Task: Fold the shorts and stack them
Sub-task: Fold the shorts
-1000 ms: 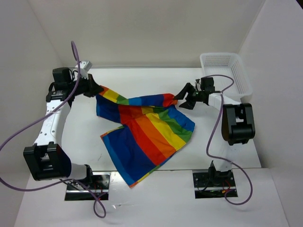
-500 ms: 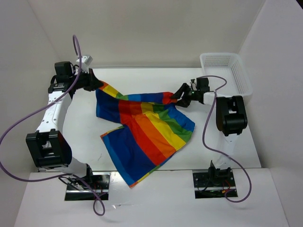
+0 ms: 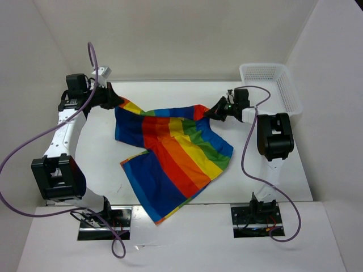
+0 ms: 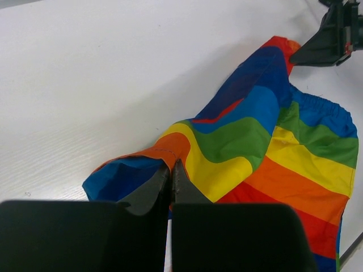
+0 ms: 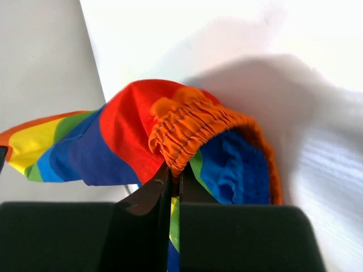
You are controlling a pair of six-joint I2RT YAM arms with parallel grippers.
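The rainbow-striped shorts lie spread across the middle of the white table, their back edge lifted at both ends. My left gripper is shut on the shorts' back left corner, and its wrist view shows the orange fabric pinched at the closed tips. My right gripper is shut on the back right corner. In the right wrist view the gathered orange waistband sits clamped between the closed tips. One blue-edged leg reaches toward the near table edge.
A white mesh basket stands at the back right corner, just behind the right arm. Both arm bases sit at the near edge, with purple cables looping beside each arm. White walls close in the table on three sides.
My right gripper has closed on the waistband corner. The left gripper moved a little toward the back with its corner.
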